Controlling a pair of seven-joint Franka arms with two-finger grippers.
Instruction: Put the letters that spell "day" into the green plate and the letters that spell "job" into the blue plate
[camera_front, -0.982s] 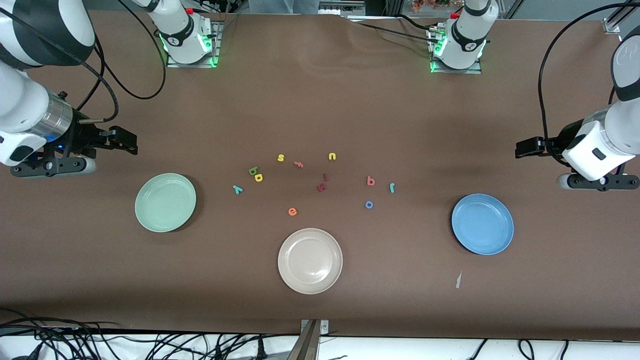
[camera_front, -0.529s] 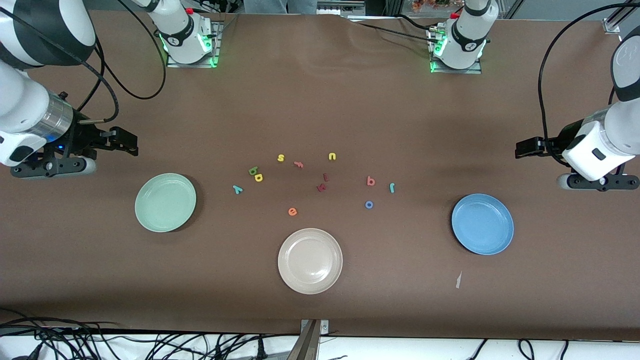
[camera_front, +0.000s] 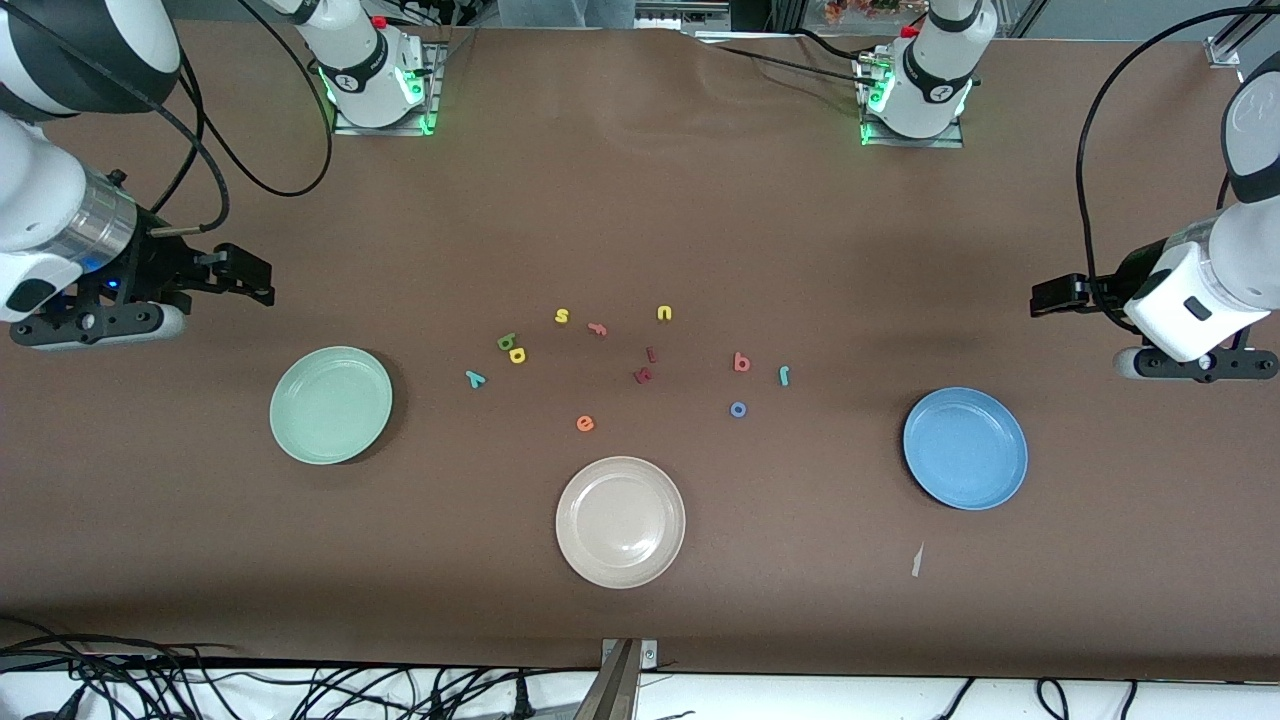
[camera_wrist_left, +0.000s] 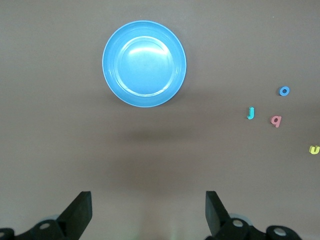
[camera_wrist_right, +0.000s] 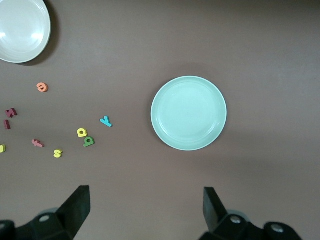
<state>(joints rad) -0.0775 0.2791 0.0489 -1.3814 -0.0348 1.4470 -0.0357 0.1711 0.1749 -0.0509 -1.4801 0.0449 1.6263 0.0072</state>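
I'm seeing a beige plate (camera_front: 620, 522) sitting on the brown tabletop (camera_front: 640, 200) at six o'clock from the scattered letters. An orange "e" (camera_front: 585, 423) is lying at its eleven o'clock, two dark red letters (camera_front: 645, 366) at twelve, yellow "s" (camera_front: 562, 316) and "u" (camera_front: 664, 313) farther up.

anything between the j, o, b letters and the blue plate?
No. The teal j, blue o and red b lie on bare table, with nothing visible between them and the blue plate. The plate is empty.
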